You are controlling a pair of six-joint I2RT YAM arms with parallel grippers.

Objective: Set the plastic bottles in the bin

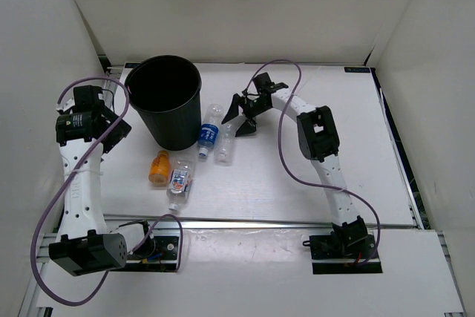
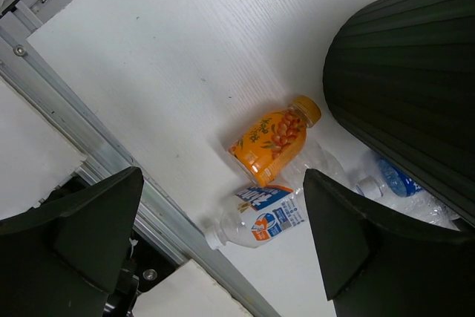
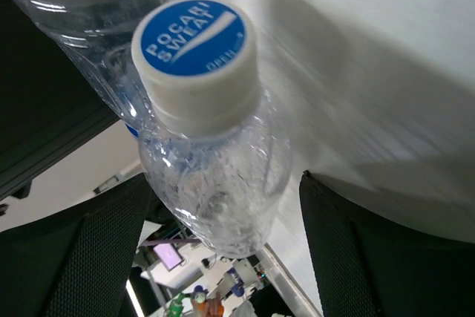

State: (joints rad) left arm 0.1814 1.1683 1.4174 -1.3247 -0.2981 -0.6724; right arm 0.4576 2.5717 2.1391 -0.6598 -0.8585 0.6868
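No bottles [image 1: 181, 180] are in the bin [image 1: 174, 128] yet; all four lie on the table [image 1: 297, 183]. The clear bottle [image 3: 215, 154] sits between the right gripper's [image 3: 226, 206] open jaws. The left gripper [image 2: 223, 183] is open, empty.

A white tabletop [image 1: 297, 183] with a faint ribbed grain is closed in by a plain white back wall [image 1: 223, 5] and a white side wall on the left [image 1: 30, 35] and on the right [image 1: 438, 50]. A silver metal rail [image 1: 282, 224] runs along its near edge, with a lower white board [image 1: 252, 272] just in front of it. In the right wrist view, small coloured shapes [image 3: 200, 298] past the tabletop's edge are too blurred to tell.
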